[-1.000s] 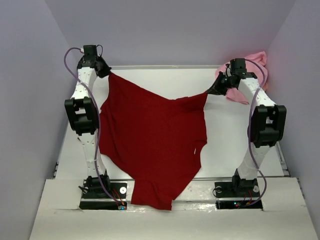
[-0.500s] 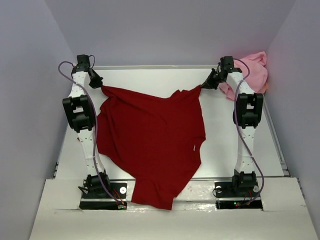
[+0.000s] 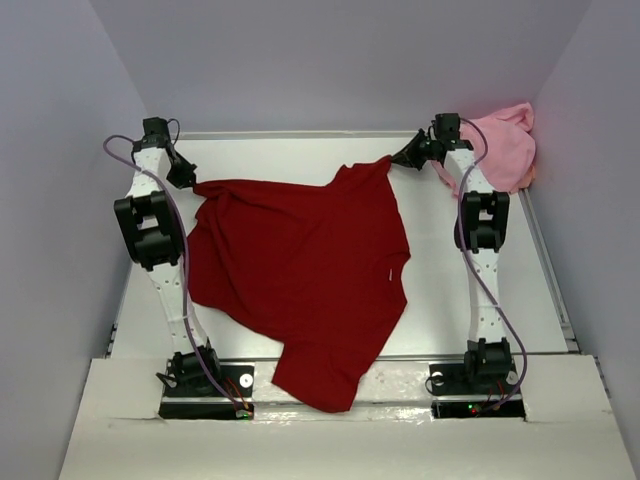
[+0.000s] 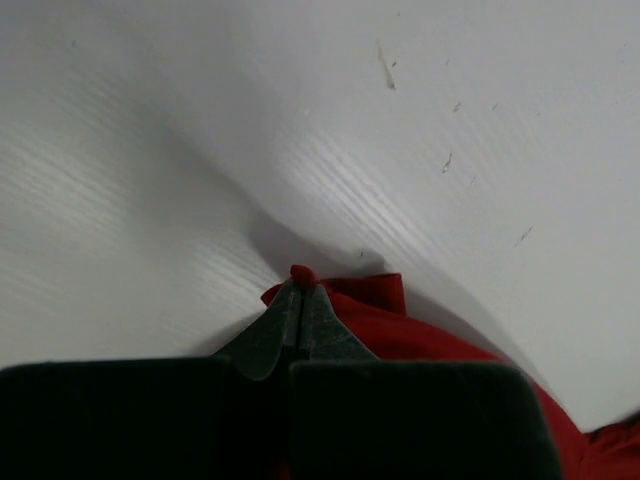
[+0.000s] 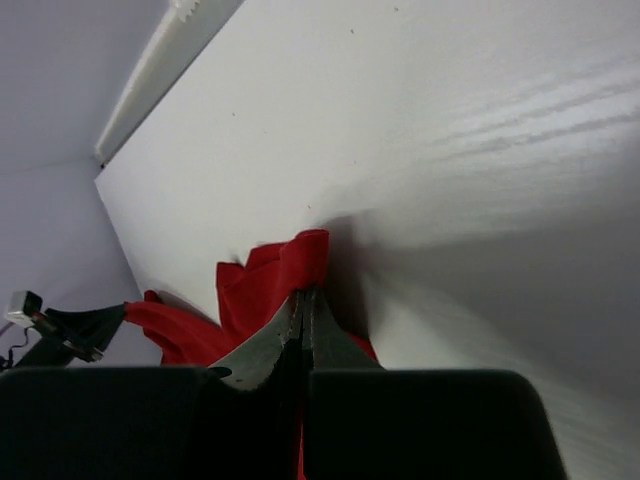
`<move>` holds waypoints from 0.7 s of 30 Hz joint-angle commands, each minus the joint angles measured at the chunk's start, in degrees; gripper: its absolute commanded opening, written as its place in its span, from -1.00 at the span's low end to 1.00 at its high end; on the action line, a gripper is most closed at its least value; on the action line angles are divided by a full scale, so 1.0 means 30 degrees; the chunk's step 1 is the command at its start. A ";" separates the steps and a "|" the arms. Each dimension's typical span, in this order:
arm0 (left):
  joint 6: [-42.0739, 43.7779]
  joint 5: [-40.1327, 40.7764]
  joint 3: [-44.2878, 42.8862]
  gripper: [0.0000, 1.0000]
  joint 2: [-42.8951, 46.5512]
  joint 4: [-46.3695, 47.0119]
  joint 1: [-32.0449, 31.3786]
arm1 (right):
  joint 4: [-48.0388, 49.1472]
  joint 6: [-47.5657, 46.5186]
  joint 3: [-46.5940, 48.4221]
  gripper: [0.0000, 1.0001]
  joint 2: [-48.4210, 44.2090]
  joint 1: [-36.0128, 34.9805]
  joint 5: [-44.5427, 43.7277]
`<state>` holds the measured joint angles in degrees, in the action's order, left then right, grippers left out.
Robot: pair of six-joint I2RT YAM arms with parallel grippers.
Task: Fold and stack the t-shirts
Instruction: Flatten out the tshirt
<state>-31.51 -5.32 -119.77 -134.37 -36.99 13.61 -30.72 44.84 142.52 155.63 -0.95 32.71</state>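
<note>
Dark red t-shirt [image 3: 300, 270]: spread on table [image 3: 450, 300], sleeve overhanging at 6 o'clock.
Left gripper [image 3: 189, 184]: clamped on its 10 o'clock corner.
Right gripper [image 3: 396, 160]: clamped on its 1 o'clock corner.
Pink t-shirt [image 3: 500, 145]: heaped, 2 o'clock.

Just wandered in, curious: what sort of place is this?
Likely a robotics test booth: bare walls enclose a white table, where the left gripper and right gripper pinch a dark red t-shirt.

Both arms reach toward the top of the frame, left gripper [image 3: 186, 178] at upper left, right gripper [image 3: 404, 158] at upper right, jaws pinched tight.
</note>
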 commanded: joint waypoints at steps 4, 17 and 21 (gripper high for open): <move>-0.1478 -0.0040 0.3498 -1.00 0.3917 0.1019 0.0094 | 0.8116 0.4764 0.0712 -1.00 0.1411 -0.0064 0.2280; -0.2446 0.0338 0.5321 -1.00 0.5822 0.1461 -0.0697 | 1.4019 0.9517 0.1303 -1.00 0.3699 0.0112 0.1988; -0.2477 0.0544 0.5034 -1.00 0.5651 0.2076 -0.0815 | 1.4283 0.8934 0.0690 -1.00 0.3261 0.0112 0.1841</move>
<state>-38.54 -5.04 -103.57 -121.54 -32.40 11.42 6.17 72.07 145.12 167.61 -1.08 38.74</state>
